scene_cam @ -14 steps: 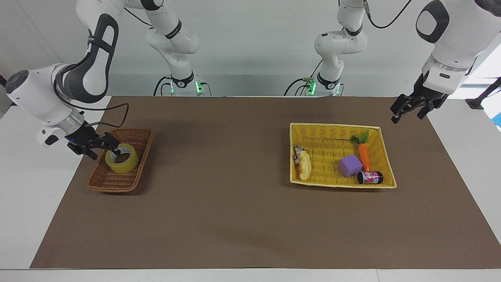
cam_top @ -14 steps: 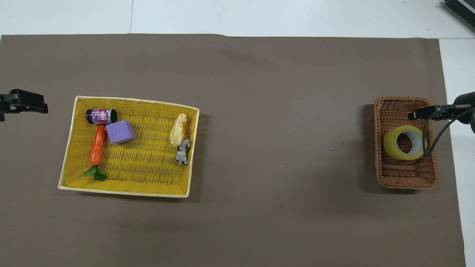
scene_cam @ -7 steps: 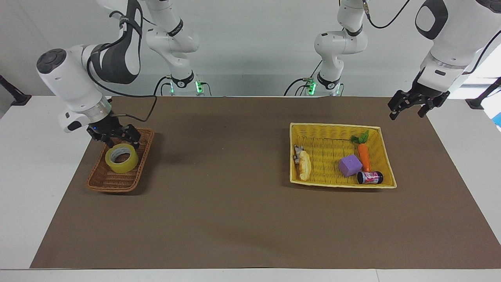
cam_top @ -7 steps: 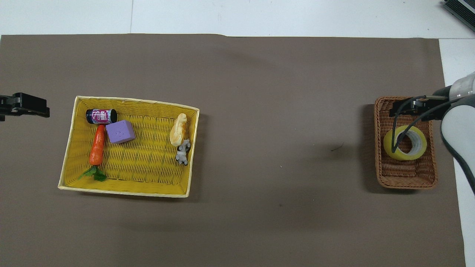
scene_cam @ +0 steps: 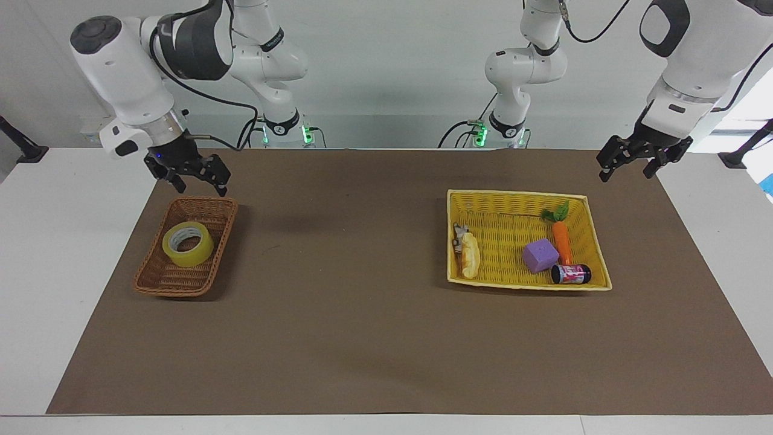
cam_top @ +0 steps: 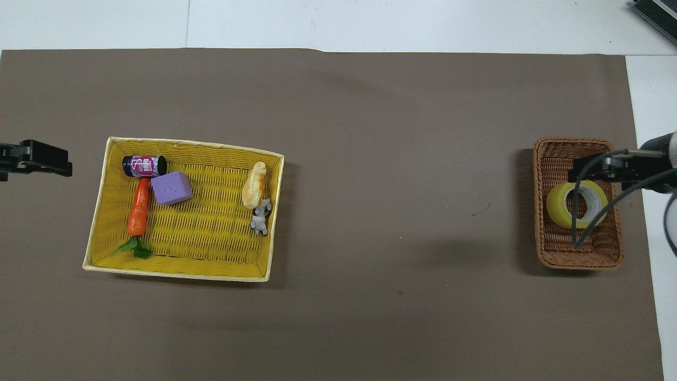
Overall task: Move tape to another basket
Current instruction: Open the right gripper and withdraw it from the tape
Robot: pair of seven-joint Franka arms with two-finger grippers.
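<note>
The tape (scene_cam: 187,255) (cam_top: 555,204), a yellow roll with a white core, lies flat in the brown wicker basket (scene_cam: 181,287) (cam_top: 576,260) at the right arm's end of the table. My right gripper (scene_cam: 194,184) (cam_top: 588,168) hangs open and empty above the half of that basket farther from the robots, clear of the tape. My left gripper (scene_cam: 625,172) (cam_top: 53,159) waits open and empty in the air over the mat's edge at the left arm's end.
A larger yellow basket (scene_cam: 513,193) (cam_top: 185,143) toward the left arm's end holds a purple cube (scene_cam: 540,255), a carrot (scene_cam: 562,241), a small can (scene_cam: 570,274), a bread roll (scene_cam: 470,257) and a small grey toy (scene_cam: 459,234). A brown mat (scene_cam: 362,302) covers the table.
My right gripper has risen higher above the brown basket, away from the tape, and moved in toward the middle of the table. The tape stayed where it lay. The left gripper rose slightly.
</note>
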